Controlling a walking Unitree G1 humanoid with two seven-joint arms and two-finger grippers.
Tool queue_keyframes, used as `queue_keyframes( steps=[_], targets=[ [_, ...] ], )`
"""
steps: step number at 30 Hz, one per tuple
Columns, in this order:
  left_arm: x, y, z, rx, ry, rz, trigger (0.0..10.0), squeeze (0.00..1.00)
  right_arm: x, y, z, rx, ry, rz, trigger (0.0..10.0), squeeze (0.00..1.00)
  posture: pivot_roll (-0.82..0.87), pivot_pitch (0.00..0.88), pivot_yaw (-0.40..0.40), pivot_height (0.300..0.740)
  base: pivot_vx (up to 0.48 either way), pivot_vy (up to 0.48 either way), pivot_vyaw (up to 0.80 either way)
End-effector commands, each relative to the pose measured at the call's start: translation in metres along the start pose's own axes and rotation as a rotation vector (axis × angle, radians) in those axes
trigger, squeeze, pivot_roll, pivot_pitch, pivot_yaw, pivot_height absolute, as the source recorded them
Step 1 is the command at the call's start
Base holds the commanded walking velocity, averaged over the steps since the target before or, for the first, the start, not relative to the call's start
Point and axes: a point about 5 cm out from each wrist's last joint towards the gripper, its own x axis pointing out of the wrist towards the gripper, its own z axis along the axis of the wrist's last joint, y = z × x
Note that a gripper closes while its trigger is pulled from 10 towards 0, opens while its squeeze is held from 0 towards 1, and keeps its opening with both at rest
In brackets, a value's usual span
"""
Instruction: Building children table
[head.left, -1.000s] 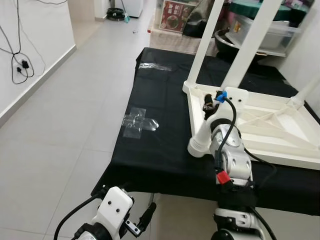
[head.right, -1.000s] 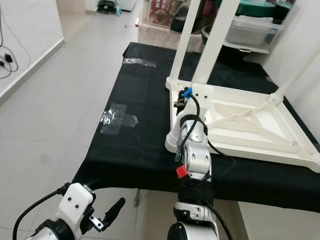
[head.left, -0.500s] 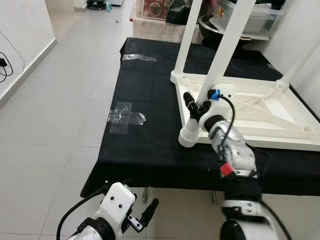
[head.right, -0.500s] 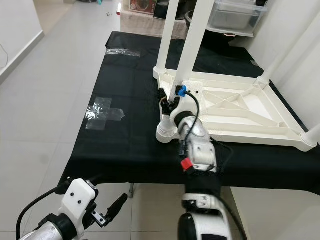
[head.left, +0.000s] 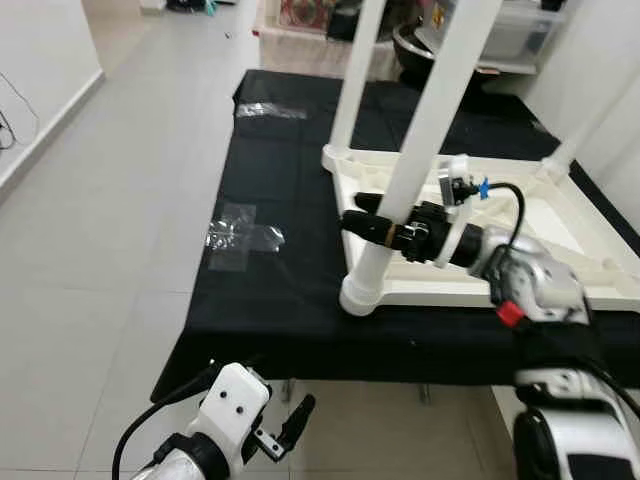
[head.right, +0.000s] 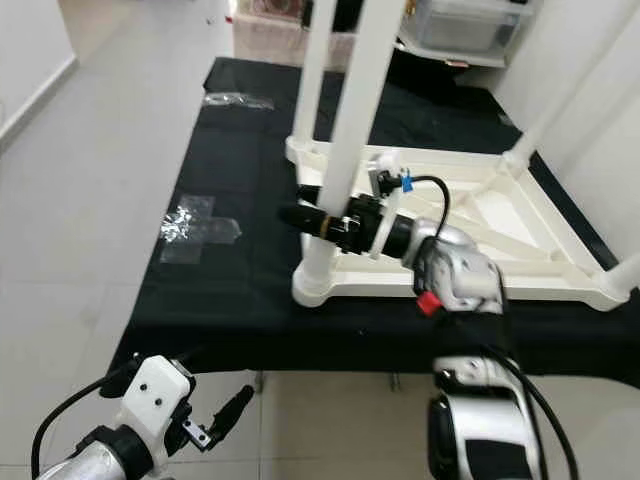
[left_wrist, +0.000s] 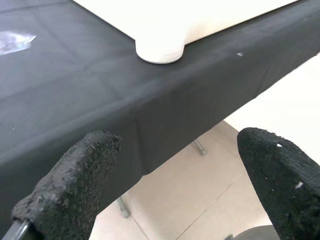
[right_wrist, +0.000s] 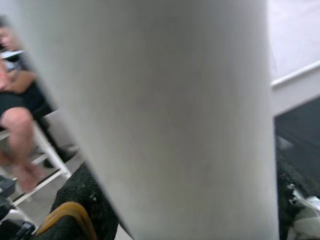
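Observation:
A white children's table (head.left: 565, 290) lies upside down on a black-covered table (head.left: 270, 300), legs pointing up. My right gripper (head.left: 356, 223) reaches in from the right, level and sideways, across the near-left leg (head.left: 425, 120) a little above its base collar (head.left: 360, 296). In the right wrist view that leg (right_wrist: 170, 115) stands between the two fingers (right_wrist: 75, 197) and touches both, so the gripper is shut on it. My left gripper (left_wrist: 175, 165) hangs low in front of the cloth's near edge, open, with nothing in it.
A patch of clear tape (head.left: 240, 236) lies on the cloth at the left, another (head.left: 268, 110) at the far end. Pale tiled floor (head.left: 90, 230) runs along the left. Boxes and bins (head.left: 500, 30) stand behind the table. A seated person's legs (right_wrist: 17, 120) appear in the right wrist view.
The camera has shifted. My right arm has swung out to the right, and its gripper now lies sideways across the near-left leg instead of pointing away at its base. The left gripper still hangs.

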Motion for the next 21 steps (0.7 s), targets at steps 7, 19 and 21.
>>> queue_keyframes(
  steps=[7,19,21],
  targets=[
    [-0.002,-0.003,-0.002,-0.009,0.018,0.006,10.0,0.00,0.019,-0.007,0.012,-0.055,-0.076,0.072,0.0,0.00,0.14,0.132,-0.148,0.740,0.000,0.000,0.00],
    [-0.001,-0.001,-0.002,-0.013,0.016,0.006,10.0,0.00,0.020,-0.025,-0.004,-0.224,-0.097,-0.628,0.0,0.00,0.12,0.142,-0.135,0.740,0.000,0.000,0.00],
    [-0.001,0.000,-0.002,-0.012,0.017,0.005,10.0,0.00,0.007,-0.031,-0.009,-0.199,-0.098,-0.938,0.0,0.00,0.11,0.148,-0.132,0.740,0.000,0.000,0.00]
  ],
)
